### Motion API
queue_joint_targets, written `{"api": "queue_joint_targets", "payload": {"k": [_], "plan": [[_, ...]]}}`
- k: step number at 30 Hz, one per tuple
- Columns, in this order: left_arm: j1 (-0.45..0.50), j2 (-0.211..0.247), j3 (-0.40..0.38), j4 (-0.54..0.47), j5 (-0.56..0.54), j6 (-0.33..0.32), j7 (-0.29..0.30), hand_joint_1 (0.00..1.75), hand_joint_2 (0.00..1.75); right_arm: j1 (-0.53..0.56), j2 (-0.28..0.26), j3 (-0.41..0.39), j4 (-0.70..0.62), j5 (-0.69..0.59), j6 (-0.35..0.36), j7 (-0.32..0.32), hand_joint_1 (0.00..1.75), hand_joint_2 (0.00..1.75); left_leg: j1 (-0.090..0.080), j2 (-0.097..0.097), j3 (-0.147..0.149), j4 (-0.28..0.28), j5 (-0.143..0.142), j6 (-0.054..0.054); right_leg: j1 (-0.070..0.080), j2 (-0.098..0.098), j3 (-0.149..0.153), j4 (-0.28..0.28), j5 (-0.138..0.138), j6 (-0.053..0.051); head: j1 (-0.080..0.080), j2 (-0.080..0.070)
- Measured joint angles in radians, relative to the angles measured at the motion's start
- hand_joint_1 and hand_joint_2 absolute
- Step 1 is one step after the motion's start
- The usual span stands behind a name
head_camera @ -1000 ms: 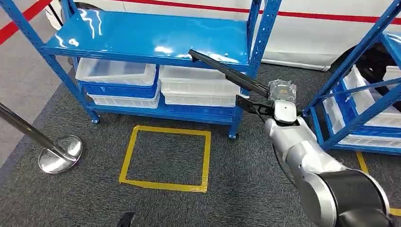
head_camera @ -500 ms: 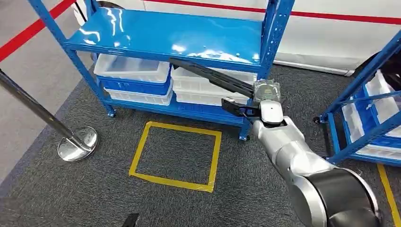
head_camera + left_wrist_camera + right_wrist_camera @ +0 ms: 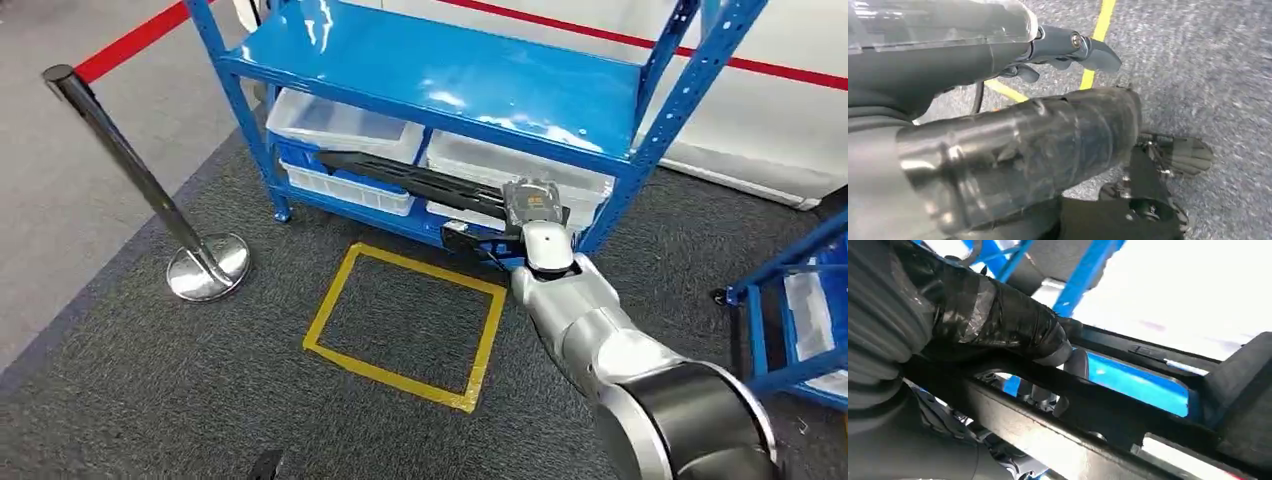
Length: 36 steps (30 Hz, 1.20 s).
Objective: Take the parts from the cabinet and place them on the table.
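My right hand (image 3: 530, 212) grips one end of a long black part (image 3: 400, 178), held out in front of the blue cabinet (image 3: 450, 80). The part runs from the hand away toward the cabinet's lower left, level with the white bins. In the right wrist view the tape-wrapped thumb (image 3: 1013, 322) presses on the black part (image 3: 1088, 405), with the cabinet's blue frame behind it. My left hand (image 3: 1048, 145) hangs over the grey carpet with nothing in it, its thumb and darker fingers (image 3: 1073, 45) apart.
White bins (image 3: 345, 125) sit on the cabinet's lower shelf. A yellow tape square (image 3: 330, 320) marks the carpet in front of the cabinet. A chrome post on a round base (image 3: 205, 270) stands to the left. A second blue rack (image 3: 800, 290) is at the right edge.
The camera has turned left, so the whole scene has slid right in the picture. My right hand still holds the black part, now farther left against the cabinet.
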Motion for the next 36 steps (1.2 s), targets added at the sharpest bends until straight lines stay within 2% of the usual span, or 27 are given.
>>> {"api": "queue_joint_targets", "payload": {"k": [2,3,4,7,8,9,10,11,13,14,16,17,18,19,20,23,24,25,26,28,29,30,31,33,34,35,36], "plan": [[0.001,0.0,0.0,0.0,0.0,0.001,0.0,0.0,0.0,0.001,0.0,0.0,-0.001,0.0,0.0,-0.004,1.75,1.75,-0.001,-0.03,0.0,0.006,-0.001,-0.001,0.001,0.014,0.07,-0.157,0.094,-0.011,0.0,0.0],[0.002,0.0,0.0,0.0,0.0,0.001,0.0,0.0,0.0,-0.001,-0.001,0.0,-0.001,0.0,0.0,-0.004,1.75,1.75,-0.001,-0.042,-0.001,0.008,-0.003,-0.003,0.0,0.055,0.106,-0.245,0.131,-0.021,0.0,0.0],[0.003,-0.003,0.001,0.0,0.0,0.0,0.0,0.0,0.0,-0.001,-0.001,0.0,-0.001,-0.001,-0.001,-0.004,1.75,1.75,-0.002,-0.048,-0.009,0.008,-0.002,-0.008,-0.004,0.092,0.119,-0.254,0.116,-0.027,-0.002,0.0],[0.003,-0.001,0.001,0.0,0.0,0.0,-0.002,0.0,0.0,0.0,0.003,0.0,-0.002,-0.002,-0.002,-0.005,1.75,1.75,0.012,-0.078,-0.022,0.009,0.005,-0.028,0.004,0.067,0.125,-0.281,0.112,-0.023,0.003,0.0],[0.004,0.001,0.001,0.0,0.0,0.0,-0.002,0.0,0.0,0.001,0.006,0.001,-0.003,-0.001,-0.003,-0.004,1.75,1.75,0.002,-0.091,-0.023,0.006,0.007,-0.036,-0.008,0.053,0.132,-0.294,0.116,-0.027,0.002,0.0],[0.007,0.004,0.001,0.0,0.0,0.002,-0.003,0.0,0.0,0.0,0.006,0.001,-0.004,0.0,-0.004,-0.004,1.75,1.75,0.003,-0.066,-0.026,0.013,-0.002,-0.037,-0.012,0.038,0.139,-0.304,0.121,-0.028,0.004,0.0],[0.007,0.003,0.001,0.0,-0.002,0.001,-0.003,0.0,0.0,0.001,0.008,0.001,-0.004,0.0,-0.005,-0.004,1.75,1.75,-0.002,-0.017,-0.037,0.045,-0.025,-0.044,-0.014,0.03,0.144,-0.31,0.122,-0.034,-0.012,0.0],[0.005,0.003,0.001,0.0,-0.002,0.002,-0.003,0.0,0.0,0.001,0.008,0.001,-0.004,0.0,-0.008,-0.005,1.75,1.75,0.002,0.017,-0.07,0.111,-0.061,-0.051,-0.012,0.017,0.145,-0.31,0.122,-0.035,-0.013,0.0],[0.002,0.003,0.002,0.0,-0.002,0.001,-0.003,0.0,0.0,0.002,0.008,0.001,-0.003,0.0,-0.011,-0.005,1.75,1.75,0.012,0.04,-0.146,0.266,-0.122,-0.061,-0.01,-0.012,0.146,-0.308,0.119,-0.038,-0.013,0.0],[0.003,0.003,0.002,0.0,-0.002,0.001,-0.003,0.0,0.0,0.003,0.008,0.002,-0.003,0.0,-0.011,-0.005,1.75,1.75,0.015,0.043,-0.163,0.296,-0.124,-0.065,-0.01,-0.023,0.146,-0.307,0.118,-0.036,-0.013,0.0],[0.004,0.003,0.002,0.0,-0.002,0.001,-0.003,0.0,0.0,0.004,0.008,0.002,-0.003,0.001,-0.011,-0.005,1.75,1.75,0.023,0.049,-0.13,0.228,-0.067,-0.073,-0.012,-0.048,0.146,-0.302,0.111,-0.031,-0.013,0.0],[0.005,0.003,0.002,0.0,-0.003,0.002,-0.003,0.0,0.0,0.003,0.008,0.002,-0.004,0.001,-0.011,-0.004,1.75,1.75,0.024,0.058,-0.082,0.139,-0.022,-0.074,-0.013,-0.057,0.147,-0.297,0.107,-0.026,-0.013,0.0],[0.005,0.003,0.002,0.0,-0.003,0.002,-0.003,0.0,0.0,0.002,0.008,0.002,-0.004,0.001,-0.013,-0.003,1.75,1.75,0.024,0.087,-0.03,0.043,0.018,-0.074,-0.014,-0.067,0.149,-0.293,0.101,-0.02,-0.013,0.0],[0.002,0.003,0.002,0.0,-0.003,0.002,-0.003,0.0,0.0,0.001,0.007,0.002,-0.004,0.001,-0.016,-0.002,1.75,1.75,0.009,0.12,-0.011,0.015,-0.006,-0.069,-0.006,-0.076,0.149,-0.293,0.099,-0.014,-0.014,0.0],[0.002,0.003,0.002,0.0,-0.003,0.002,-0.003,0.0,0.0,0.0,0.004,0.002,-0.004,0.0,-0.018,0.0,1.75,1.75,0.008,0.101,-0.017,0.007,0.002,-0.054,-0.004,-0.083,0.149,-0.289,0.097,-0.01,-0.013,0.0],[0.005,0.005,0.002,0.0,-0.003,0.004,-0.003,0.0,0.0,-0.002,0.002,0.002,-0.005,0.0,-0.021,0.0,1.75,1.75,0.004,0.072,-0.021,0.012,0.001,-0.034,-0.003,-0.109,0.159,-0.297,0.097,0.008,-0.013,0.0],[0.006,0.005,0.002,0.0,-0.003,0.005,-0.003,0.0,0.0,-0.002,0.001,0.002,-0.007,0.0,-0.021,0.0,1.75,1.75,0.016,0.064,-0.014,0.0,0.007,-0.024,-0.008,-0.097,0.154,-0.291,0.085,0.016,-0.013,0.0],[0.005,0.005,0.002,0.0,-0.003,0.005,-0.003,0.0,0.0,-0.004,-0.002,0.002,-0.007,0.0,-0.021,0.002,1.75,1.75,0.014,0.057,-0.013,-0.002,0.008,-0.019,-0.011,-0.054,0.145,-0.264,0.062,0.015,-0.013,0.0],[0.004,0.005,0.002,0.0,-0.003,0.005,-0.003,0.0,0.0,-0.007,-0.003,0.002,-0.006,0.0,-0.021,0.003,1.75,1.75,0.014,0.051,-0.015,-0.002,0.01,-0.01,-0.011,-0.027,0.115,-0.199,0.024,0.012,-0.012,0.0],[0.002,0.004,0.002,0.0,-0.003,0.005,-0.003,0.0,0.0,-0.004,-0.013,0.002,-0.006,0.0,-0.021,0.003,1.75,1.75,0.011,0.031,-0.016,-0.001,0.01,-0.008,-0.006,-0.003,0.041,-0.044,-0.039,0.01,-0.012,0.0],[0.003,0.004,0.002,0.0,-0.003,0.005,-0.003,0.0,0.0,-0.001,-0.014,0.002,-0.006,0.0,-0.021,0.003,1.75,1.75,0.008,0.02,-0.016,0.0,0.01,-0.006,-0.006,0.001,0.01,0.013,-0.05,0.009,-0.012,0.0],[0.004,0.004,0.002,0.0,-0.003,0.005,-0.003,0.0,0.0,0.002,-0.016,0.002,-0.006,0.0,-0.021,0.004,1.75,1.75,0.008,0.006,-0.016,0.002,0.01,-0.006,-0.005,0.001,0.004,0.017,-0.033,0.007,-0.012,0.0],[0.005,0.004,0.002,0.0,-0.003,0.005,-0.003,0.0,0.0,0.003,-0.016,0.002,-0.006,0.0,-0.021,0.005,1.75,1.75,0.007,-0.009,-0.016,0.005,0.01,-0.006,-0.005,0.002,0.02,-0.026,0.004,0.003,-0.012,0.0],[0.005,0.003,0.002,0.0,-0.003,0.004,-0.003,0.0,0.0,0.002,-0.021,0.002,-0.006,0.0,-0.023,0.008,1.75,1.75,0.006,-0.035,-0.015,0.012,0.007,-0.008,-0.005,0.023,0.097,-0.201,0.103,-0.008,-0.012,0.0],[0.006,0.003,0.002,0.0,-0.004,0.003,-0.003,0.0,0.0,0.002,-0.023,0.002,-0.006,0.0,-0.027,0.008,1.75,1.75,0.009,-0.043,-0.019,0.014,0.005,-0.011,-0.007,0.064,0.121,-0.255,0.106,-0.014,-0.012,0.0],[0.003,0.0,0.002,0.0,-0.004,0.003,-0.003,0.0,0.0,0.001,-0.024,0.002,-0.006,0.0,-0.032,0.008,1.75,1.75,0.004,-0.05,-0.028,0.021,0.007,-0.017,-0.01,0.084,0.127,-0.271,0.103,-0.013,-0.013,0.0],[0.002,0.001,0.002,0.0,-0.004,0.003,-0.003,0.0,0.0,0.002,-0.024,0.002,-0.006,0.0,-0.037,0.007,1.75,1.75,0.008,-0.059,-0.035,0.019,0.011,-0.024,-0.008,0.072,0.128,-0.271,0.101,-0.011,-0.012,0.0]]}}
